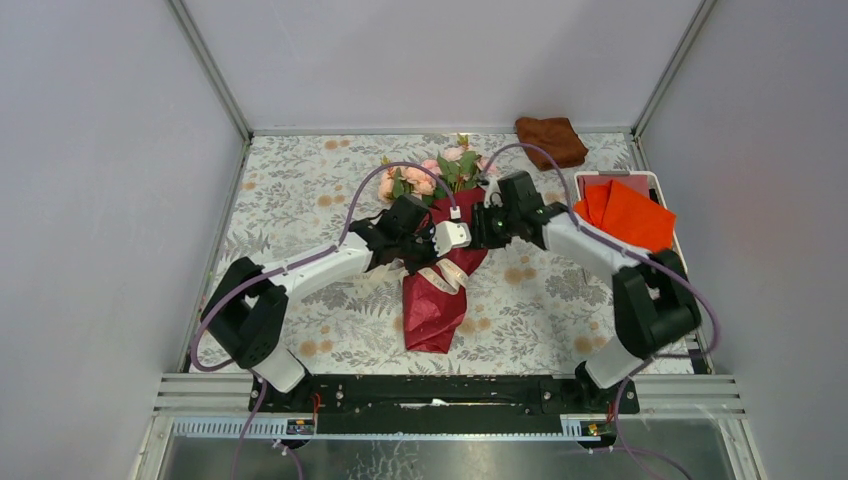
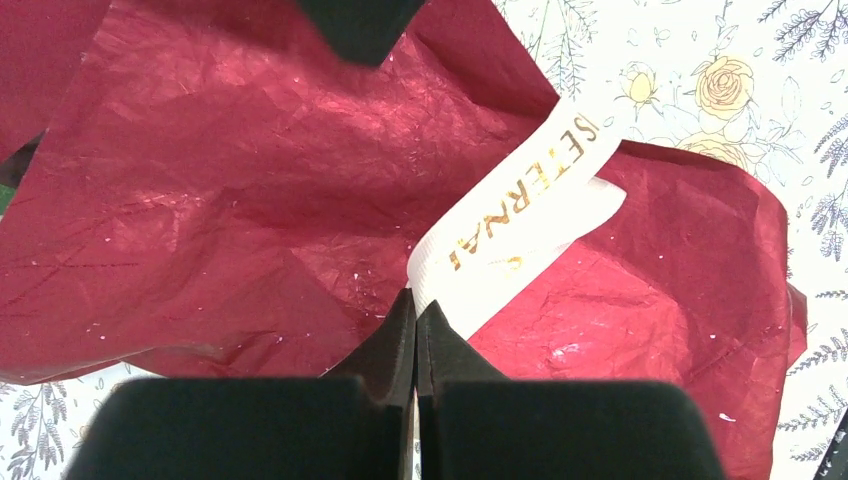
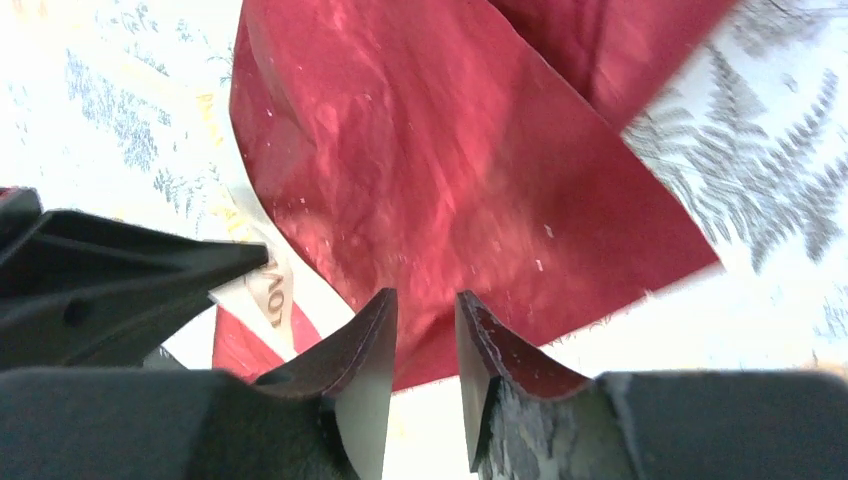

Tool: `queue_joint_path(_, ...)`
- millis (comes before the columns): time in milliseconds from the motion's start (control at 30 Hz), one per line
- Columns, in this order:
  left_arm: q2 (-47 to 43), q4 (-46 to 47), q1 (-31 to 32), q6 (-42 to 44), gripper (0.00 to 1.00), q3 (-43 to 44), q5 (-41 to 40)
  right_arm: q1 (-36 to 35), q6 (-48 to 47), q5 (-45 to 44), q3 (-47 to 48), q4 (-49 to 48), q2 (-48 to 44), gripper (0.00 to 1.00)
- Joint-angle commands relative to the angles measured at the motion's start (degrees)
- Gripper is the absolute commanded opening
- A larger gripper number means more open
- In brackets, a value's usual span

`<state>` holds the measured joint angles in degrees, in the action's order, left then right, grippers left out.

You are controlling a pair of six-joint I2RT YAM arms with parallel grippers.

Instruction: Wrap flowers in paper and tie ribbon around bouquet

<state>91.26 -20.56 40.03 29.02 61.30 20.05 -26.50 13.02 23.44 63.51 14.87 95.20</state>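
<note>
Overhead: my left gripper and right gripper meet over the bouquet lying on the table, flowers pointing away.
Left wrist: left jaws pinched tight on the ribbon, which crosses the paper.
Right wrist: right jaws narrowly apart above the paper, gripping nothing I can see.
Risk: a hard tug may slip the ribbon from my pinch or tear the thin paper.

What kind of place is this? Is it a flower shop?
Probably a robot test booth, not a shop: plain grey wall panels box in one small table, and a left arm and right arm bolted at its edge work on a single bouquet.
</note>
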Motion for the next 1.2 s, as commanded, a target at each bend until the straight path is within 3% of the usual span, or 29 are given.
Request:
queue_joint_path(0, 1.19, 2.45, -0.3, -1.67, 0.0, 2.14, -1.33, -1.54, 10.58, -12.79, -12.1, -11.15, -14.36, 0.34)
queue_joint_path(167, 1.85, 3.26, -0.96, -2.46, 0.0, 2.14, -1.0, -10.96, 17.98, -25.97, -25.11, -19.33, -26.29, 0.34)
queue_joint_path(233, 1.99, 3.19, -0.92, -2.57, 0.0, 2.12, -0.9, -13.91, 21.0, -26.9, -28.24, -22.45, -28.68, 0.34)
queue_joint_path(600, 2.17, 2.83, -1.02, -2.65, 0.0, 2.05, -0.16, -18.17, 27.33, -24.29, -31.11, -32.1, -21.2, 0.39)
queue_joint_path(867, 2.53, 2.68, -1.1, -2.67, 0.0, 2.21, -0.06, -18.59, 26.09, -23.97, -29.18, -31.73, -17.0, 0.39)
queue_joint_path(1067, 2.67, 2.56, -1.19, -2.48, 0.0, 2.22, 0.04, -26.37, 17.53, -40.73, -23.01, -18.59, -22.65, 0.39)
queue_joint_path(1167, 2.83, 2.45, -1.31, -2.62, 0.0, 2.42, 0.24, -27.87, 17.85, -41.74, -24.18, -18.81, -23.79, 0.39)
